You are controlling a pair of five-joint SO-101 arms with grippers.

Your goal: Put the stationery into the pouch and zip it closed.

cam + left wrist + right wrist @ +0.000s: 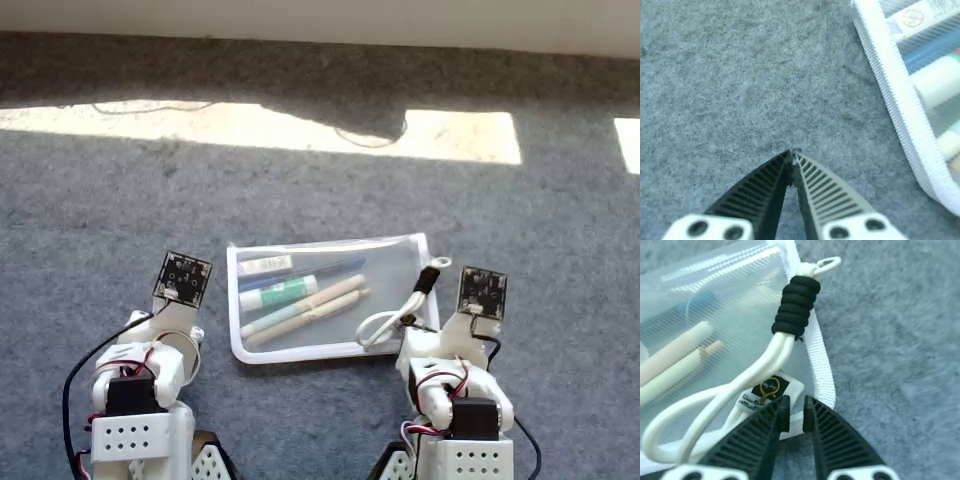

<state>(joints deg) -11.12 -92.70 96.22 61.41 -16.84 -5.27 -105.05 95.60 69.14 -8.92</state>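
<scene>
Coloured pens (pixel 300 297) lie inside the clear white-edged pouch (pixel 395 265), so zipping looks next: the right end effector (pixel 795 412), open a crack and empty at its near right corner, should grip the white cord pull (pixel 767 357); the left end effector (pixel 792 152) is shut, empty.

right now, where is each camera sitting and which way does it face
High view: fixed above, looking down at the pouch; left arm and right arm show at the bottom edge.
Left wrist view: on the left arm, facing down at the grey surface beside the pouch's end; the shut left hand shows.
Right wrist view: on the right arm, facing the pouch's cord loop; the right hand shows.
All three share the pouch.
</scene>
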